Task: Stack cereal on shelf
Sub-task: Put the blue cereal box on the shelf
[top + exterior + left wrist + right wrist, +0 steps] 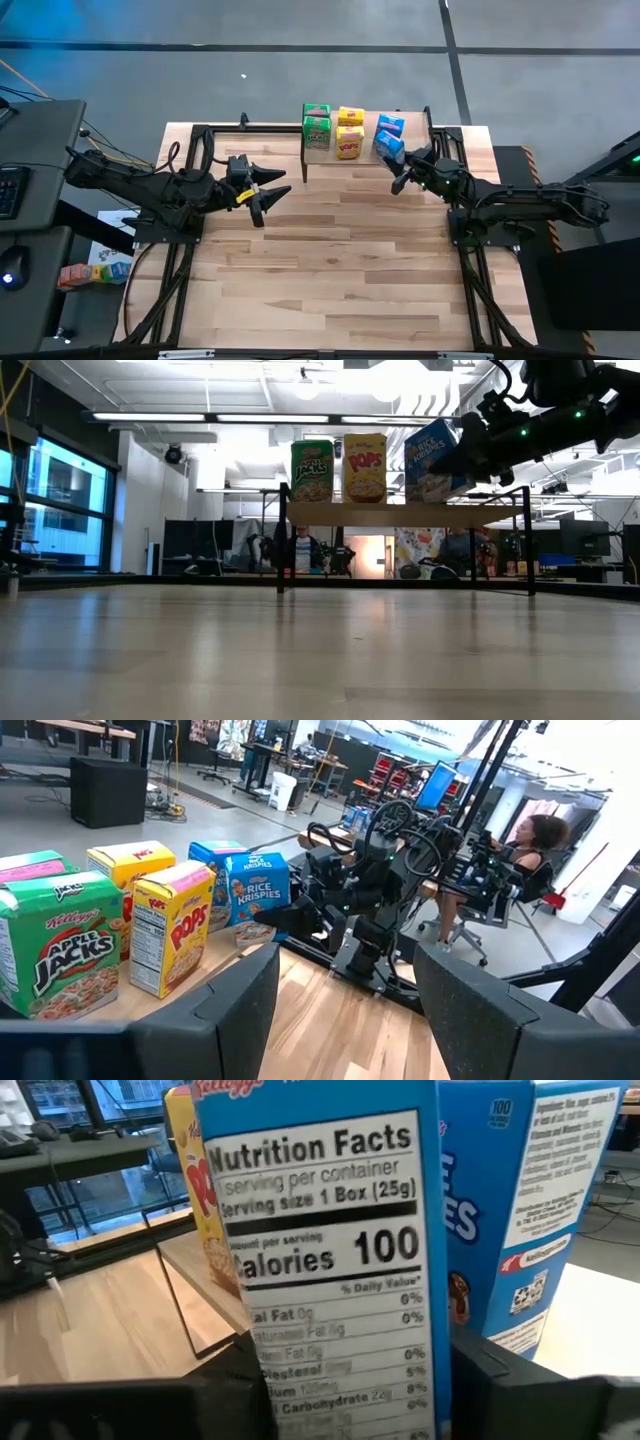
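The right claw (pixel 398 165) is reaching in over the right end of the shelf (pixel 400 515), and it is clamping a blue Rice Krispies box (pixel 388 146) between its fingers; in the right wrist view the box's nutrition panel is filling the gap between the two dark fingers. In the low view this box (pixel 432 460) is tilting and its bottom edge seems to be hanging just above the board, so I judge that it is not yet set down; whether one corner is touching I cannot tell.

On the shelf, a green Apple Jacks box (pixel 312 471) and a yellow Corn Pops box (pixel 365 468) are standing upright side by side; the high view is showing a second green box (pixel 317 111) and a second yellow box (pixel 351 116) behind them, and a second blue box (pixel 391 124) behind the held one.

The left claw (pixel 268 196) is waiting over the counter (pixel 340 270), well apart from the shelf, with its fingers spread wide and nothing between them.

By my reading the task is nearly finished: five boxes are sitting in place and the sixth is being lowered into the last front spot; what is left is to straighten it, settle it beside the yellow box, let go and draw back without knocking its neighbours.
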Available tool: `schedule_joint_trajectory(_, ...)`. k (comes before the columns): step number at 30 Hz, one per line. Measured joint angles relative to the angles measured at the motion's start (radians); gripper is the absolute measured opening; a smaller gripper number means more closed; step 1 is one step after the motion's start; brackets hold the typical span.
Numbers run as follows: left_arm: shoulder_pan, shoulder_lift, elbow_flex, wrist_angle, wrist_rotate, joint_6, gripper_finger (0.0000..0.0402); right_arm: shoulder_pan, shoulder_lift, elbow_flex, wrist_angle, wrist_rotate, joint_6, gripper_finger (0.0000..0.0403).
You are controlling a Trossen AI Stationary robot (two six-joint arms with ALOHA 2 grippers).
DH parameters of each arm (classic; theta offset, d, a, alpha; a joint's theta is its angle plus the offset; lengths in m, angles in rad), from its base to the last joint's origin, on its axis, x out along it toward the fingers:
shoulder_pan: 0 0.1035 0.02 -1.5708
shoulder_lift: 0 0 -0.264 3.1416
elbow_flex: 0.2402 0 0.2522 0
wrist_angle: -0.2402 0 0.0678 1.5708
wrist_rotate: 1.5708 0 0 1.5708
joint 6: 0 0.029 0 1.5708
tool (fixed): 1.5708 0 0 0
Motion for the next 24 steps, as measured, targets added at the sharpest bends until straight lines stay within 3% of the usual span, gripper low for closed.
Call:
schedule_joint_trajectory(11,0.000,0.000,0.000,-0.009,0.000,0.000,0.0223,0.000,0.000,0.000,-0.016,0.044,0.000,0.0211)
schedule_joint_trajectory(24,0.000,0.000,0.000,-0.031,0.001,-0.027,0.0223,0.000,0.000,-0.001,0.001,0.070,-0.017,0.0213)
